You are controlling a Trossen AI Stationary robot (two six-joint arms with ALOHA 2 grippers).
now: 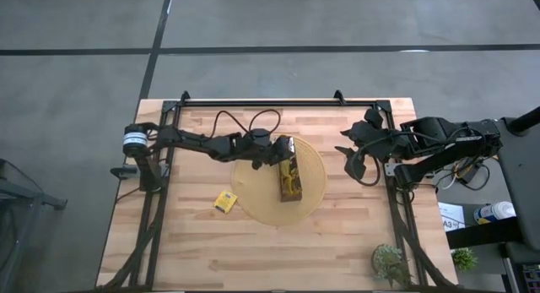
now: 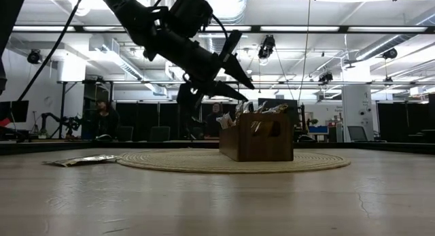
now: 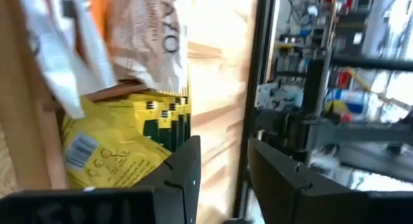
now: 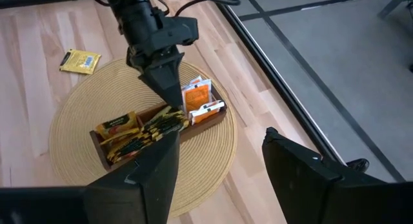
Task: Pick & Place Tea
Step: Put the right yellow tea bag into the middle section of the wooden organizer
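Yellow sachets (image 3: 122,153) fill the wooden tray (image 4: 206,115) on the woven mat (image 1: 314,176) (one sachet (image 1: 224,201) lies loose); left gripper (image 4: 169,88) hovers above, jaws narrowly parted, empty. Right gripper (image 4: 219,169) waits wide.

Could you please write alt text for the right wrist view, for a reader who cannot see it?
The left gripper hangs over a dark-brown tray of yellow and orange tea sachets on a round woven mat. One yellow sachet lies apart on the wooden table.
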